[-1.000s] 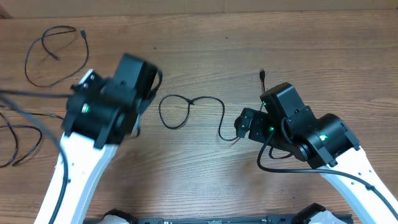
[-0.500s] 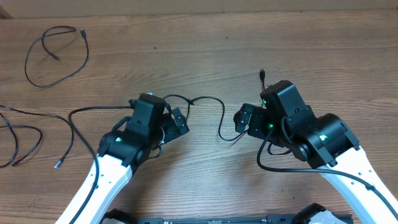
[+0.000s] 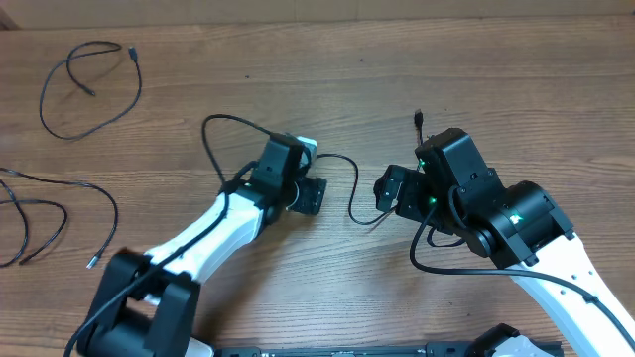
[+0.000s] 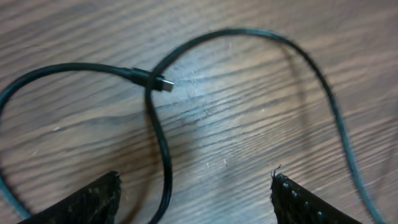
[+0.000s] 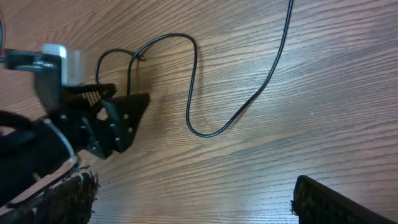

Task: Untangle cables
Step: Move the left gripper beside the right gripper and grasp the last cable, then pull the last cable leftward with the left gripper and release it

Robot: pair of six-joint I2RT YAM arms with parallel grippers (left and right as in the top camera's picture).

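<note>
Looped cable (image 4: pixel 160 137): thin, limp, light. We judge the best hold is beside the plug (image 4: pixel 163 83), eleven o'clock of left fingers (image 4: pixel 99 199). Left and right fingers (image 5: pixel 336 199): wide, empty.

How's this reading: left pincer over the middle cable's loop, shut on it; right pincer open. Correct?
Not quite. The left pincer is open, not shut on the middle cable: the left wrist view shows its fingers apart, the cable lying between them. The right pincer is open.
</note>
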